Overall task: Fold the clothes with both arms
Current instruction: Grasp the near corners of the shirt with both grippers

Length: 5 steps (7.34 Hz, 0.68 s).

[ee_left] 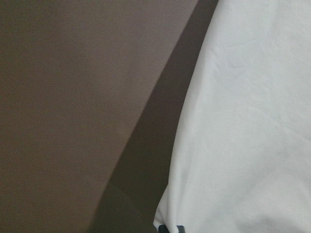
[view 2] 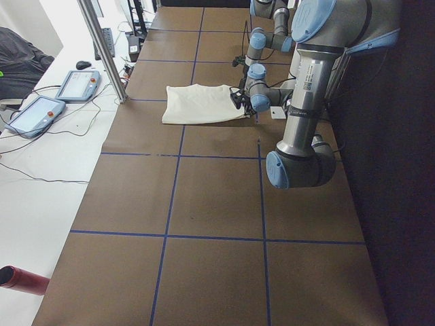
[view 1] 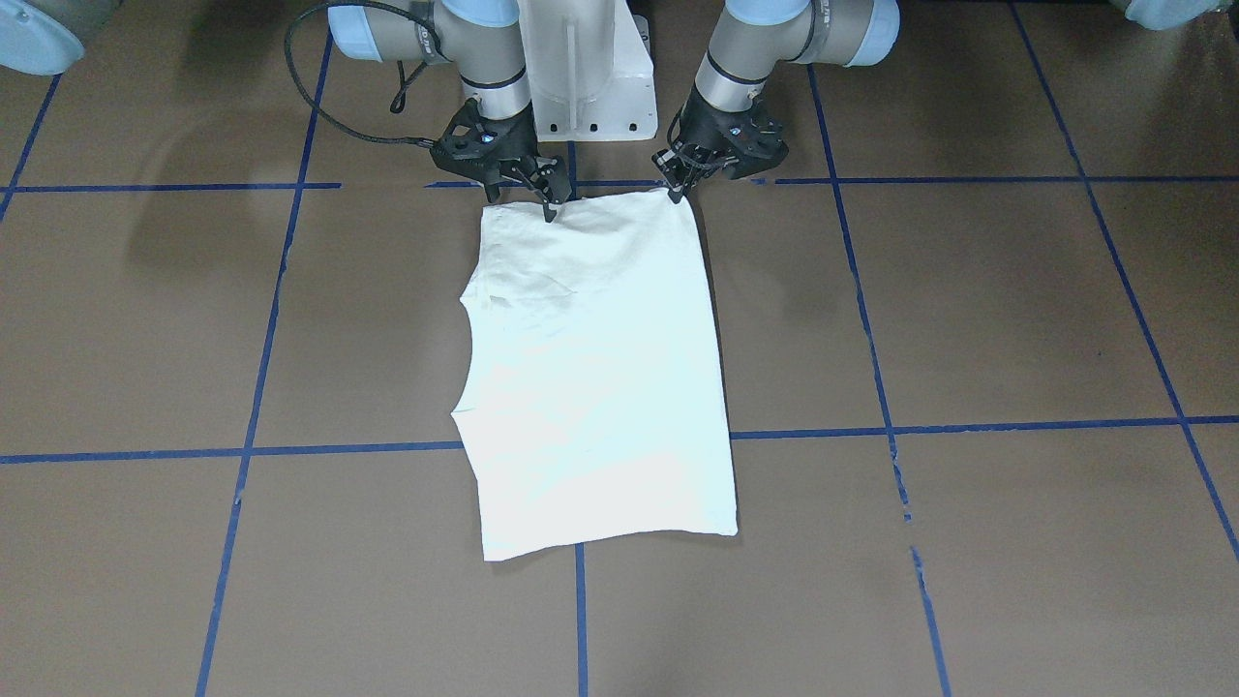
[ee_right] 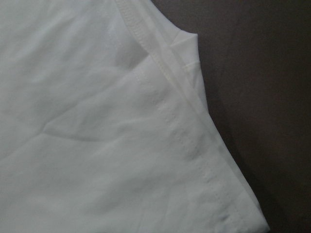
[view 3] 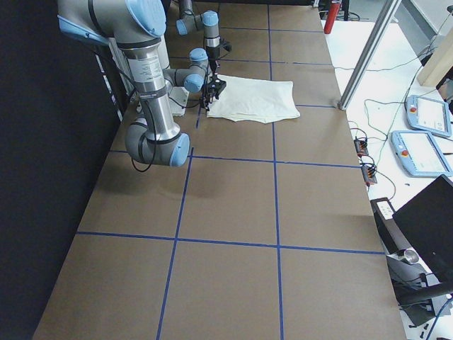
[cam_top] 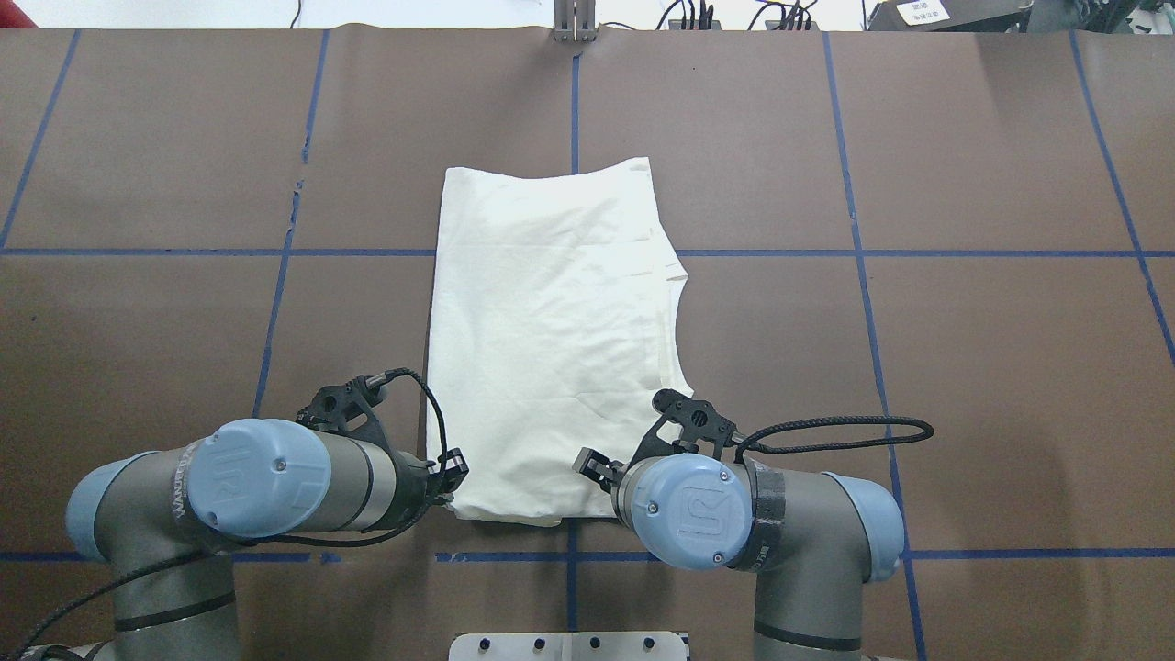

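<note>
At the table's near edge, on the left of the overhead view, the left gripper is down at the near-left corner of the T-shirt. Its fingers come to a point there, and they are pinched on the cloth.

The shirt lies flat on the brown table between the two arms. It is already folded into a tall rectangle with the sleeves tucked out of sight and no print showing. The curved neckline faces the robot's right.

At the near-right corner the right gripper touches the same near edge, and its jaws are open.

The side folds look done, so the step in hand is probably the lengthwise fold. That calls for both grippers to clamp their corners firmly and lift together at an even height. They would then carry the near edge forward to the far edge, keeping it taut so the layers don't skew.
</note>
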Each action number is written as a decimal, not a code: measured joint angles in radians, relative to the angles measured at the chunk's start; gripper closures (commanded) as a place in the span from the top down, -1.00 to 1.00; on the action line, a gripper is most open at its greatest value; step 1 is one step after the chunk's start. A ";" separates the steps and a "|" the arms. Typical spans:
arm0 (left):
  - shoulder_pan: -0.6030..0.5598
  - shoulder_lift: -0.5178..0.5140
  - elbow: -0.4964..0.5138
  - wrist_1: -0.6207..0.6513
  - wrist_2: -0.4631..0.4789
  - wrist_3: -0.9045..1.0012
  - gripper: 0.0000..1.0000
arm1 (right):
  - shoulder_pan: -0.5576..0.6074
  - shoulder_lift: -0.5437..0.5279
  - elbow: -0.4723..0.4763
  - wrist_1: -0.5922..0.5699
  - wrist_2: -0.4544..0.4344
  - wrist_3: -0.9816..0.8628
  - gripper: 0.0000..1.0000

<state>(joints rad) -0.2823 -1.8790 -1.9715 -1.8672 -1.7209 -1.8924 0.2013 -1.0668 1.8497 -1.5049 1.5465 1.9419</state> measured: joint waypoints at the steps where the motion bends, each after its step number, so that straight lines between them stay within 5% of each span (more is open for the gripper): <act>1: 0.000 -0.001 0.000 -0.001 0.000 0.000 -1.00 | 0.008 0.000 -0.001 0.000 0.000 -0.002 1.00; 5: 0.000 -0.002 0.000 -0.001 0.000 0.001 -1.00 | 0.018 0.002 -0.031 -0.004 0.006 -0.001 1.00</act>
<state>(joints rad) -0.2822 -1.8806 -1.9712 -1.8684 -1.7211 -1.8914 0.2193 -1.0653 1.8190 -1.5092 1.5530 1.9414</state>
